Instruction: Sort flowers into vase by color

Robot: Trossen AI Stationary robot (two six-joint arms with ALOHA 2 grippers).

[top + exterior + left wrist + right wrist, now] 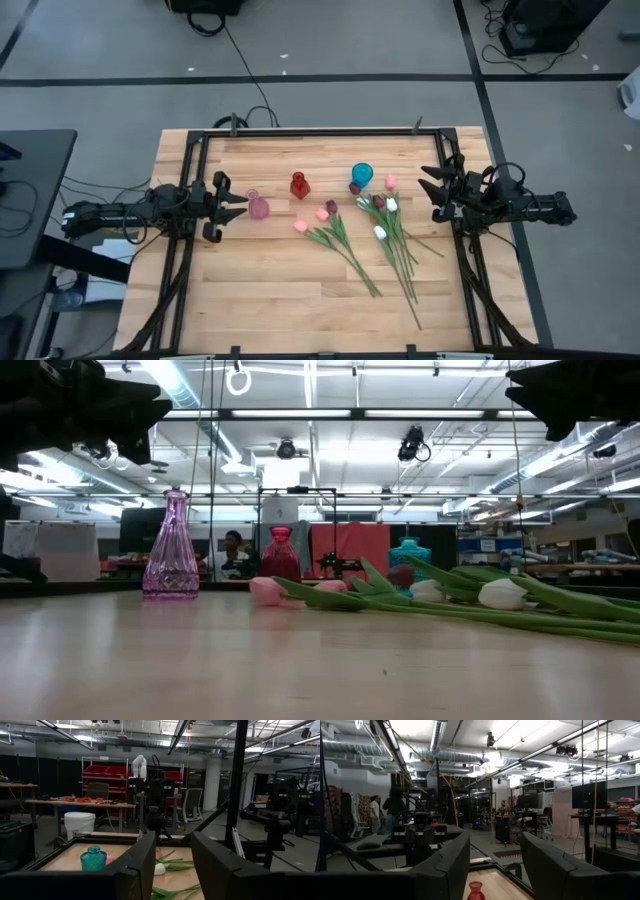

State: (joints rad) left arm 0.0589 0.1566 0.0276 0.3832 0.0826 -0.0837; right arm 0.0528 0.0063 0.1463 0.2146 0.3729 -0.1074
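Observation:
Several artificial tulips [375, 235] with green stems and pink, white or maroon heads lie flat on the table's middle, heads toward the vases; they also show in the low view [430, 600]. Three small glass vases stand upright: pink [258, 206], red [299, 185] and teal [361, 176]. My left gripper [232, 206] hovers open at the table's left side, just left of the pink vase. My right gripper [436, 190] hovers open at the right side, right of the flowers. Neither touches anything.
A black metal frame [330, 131] runs round the wooden table, with rails along its left and right sides under the arms. Bare wood lies along the near edge [280, 310]. People [375, 812] show far off in the room beyond.

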